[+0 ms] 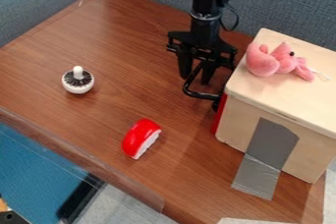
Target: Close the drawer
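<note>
Hanging beside the wooden box (240, 122), fingers (185, 66) spread at the handle (201, 95), the gripper (196, 78) attends a red drawer (220, 113) seemingly almost closed, little push left.

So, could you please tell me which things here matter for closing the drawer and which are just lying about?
For the job:
- wooden cabinet
- its red drawer
- black drawer handle
- black pincer, at the handle

Lying about:
- pink plush toy, on the cabinet
- red-and-white toy piece
- round white-knobbed item
</note>
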Robot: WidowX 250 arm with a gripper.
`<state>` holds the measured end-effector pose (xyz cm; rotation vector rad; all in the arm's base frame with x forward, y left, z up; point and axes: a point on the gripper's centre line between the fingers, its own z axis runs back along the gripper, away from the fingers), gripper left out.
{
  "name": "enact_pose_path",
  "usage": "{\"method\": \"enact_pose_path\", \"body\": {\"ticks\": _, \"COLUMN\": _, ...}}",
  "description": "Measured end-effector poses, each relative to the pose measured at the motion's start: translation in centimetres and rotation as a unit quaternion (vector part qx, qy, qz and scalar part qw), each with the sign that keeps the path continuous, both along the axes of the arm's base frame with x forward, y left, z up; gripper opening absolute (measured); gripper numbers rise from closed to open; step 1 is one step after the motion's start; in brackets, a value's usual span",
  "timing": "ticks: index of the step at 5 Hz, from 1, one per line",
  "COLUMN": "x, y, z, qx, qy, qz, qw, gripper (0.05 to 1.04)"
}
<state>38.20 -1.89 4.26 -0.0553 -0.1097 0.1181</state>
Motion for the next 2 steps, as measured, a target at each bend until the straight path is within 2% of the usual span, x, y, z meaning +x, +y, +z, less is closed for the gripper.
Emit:
{"method": "enact_pose_path", "body": {"ticks": 1, "x": 0.2, "y": 2.5, "z": 3.4, "qx": 0.019, "qy": -0.038, "qz": 0.033, "qw": 0.9986, "gripper": 0.959}}
{"method": "enact_pose_path", "body": {"ticks": 2, "x": -0.2, "y": 2.8, "z": 5.4, "qx": 0.025, "qy": -0.047, "qz": 0.024, "qw": 0.9983, "gripper": 1.006}}
